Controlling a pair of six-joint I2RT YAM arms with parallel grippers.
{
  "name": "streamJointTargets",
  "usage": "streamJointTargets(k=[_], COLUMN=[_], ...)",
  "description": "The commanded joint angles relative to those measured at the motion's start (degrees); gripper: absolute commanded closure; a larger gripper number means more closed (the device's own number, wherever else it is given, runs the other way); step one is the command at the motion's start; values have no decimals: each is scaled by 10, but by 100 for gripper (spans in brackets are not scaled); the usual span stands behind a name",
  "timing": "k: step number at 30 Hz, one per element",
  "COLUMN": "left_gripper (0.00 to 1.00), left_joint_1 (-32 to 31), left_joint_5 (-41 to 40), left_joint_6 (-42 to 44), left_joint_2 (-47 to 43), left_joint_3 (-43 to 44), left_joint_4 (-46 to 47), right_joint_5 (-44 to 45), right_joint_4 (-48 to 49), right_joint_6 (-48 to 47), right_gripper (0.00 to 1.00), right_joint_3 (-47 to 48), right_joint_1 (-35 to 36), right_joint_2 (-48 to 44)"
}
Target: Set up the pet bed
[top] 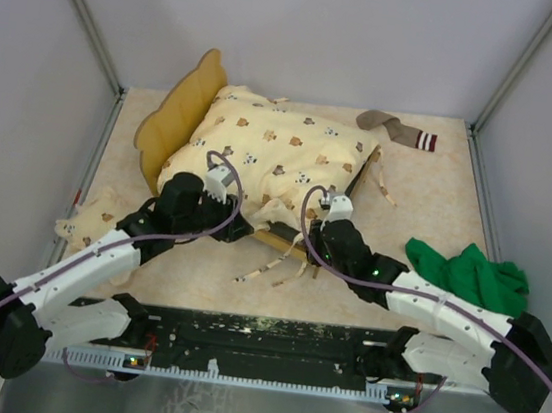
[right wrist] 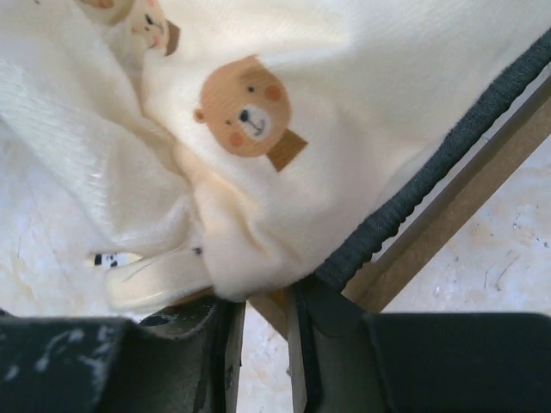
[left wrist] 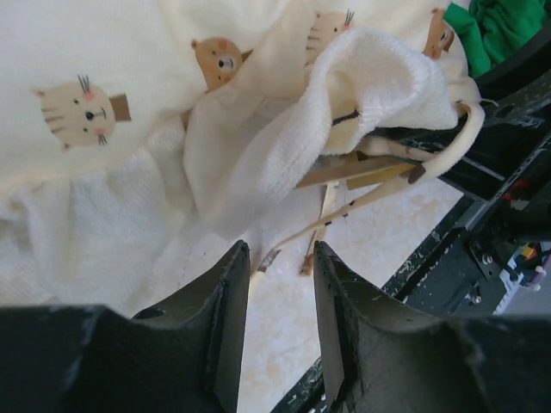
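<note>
Your right wrist view shows the wood rail and grey base edge of the pet bed point(right wrist: 482, 168). From overhead it sits mid-bench, mostly hidden under one quilt point(top: 273, 151). Overhead you also see one green cloth point(top: 469, 276) and one sock point(top: 398, 129). The left pincer point(left wrist: 281, 258) gapes empty, and the right pincer point(right wrist: 263, 314) is narrowly parted at the bed's corner.

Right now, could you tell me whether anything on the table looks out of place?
The quilt lies crooked on the pet bed, its near edge bunched and folded back, ties trailing onto the table. A stray sock lies at the far edge.
</note>
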Motion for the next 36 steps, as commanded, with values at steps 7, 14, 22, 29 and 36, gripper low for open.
streamJointTargets(k=[7, 14, 22, 29, 36], left_gripper=[55, 50, 47, 48, 52], left_joint_1=[-23, -22, -17, -15, -16], left_joint_5=[43, 19, -16, -7, 50], left_joint_6=[-17, -41, -83, -99, -163], left_joint_2=[-31, -51, -97, -127, -93], left_joint_3=[-50, -31, -67, -101, -163], left_joint_4=[4, -11, -9, -21, 21], right_joint_5=[-136, -351, -431, -405, -384], right_joint_4=[-120, -108, -135, -102, -40], right_joint_6=[-148, -377, -616, -684, -711], right_gripper=[69, 69, 65, 65, 65], right_joint_3=[62, 33, 28, 18, 10], right_joint_1=[2, 6, 34, 64, 66], right_joint_2=[-107, -130, -68, 12, 78])
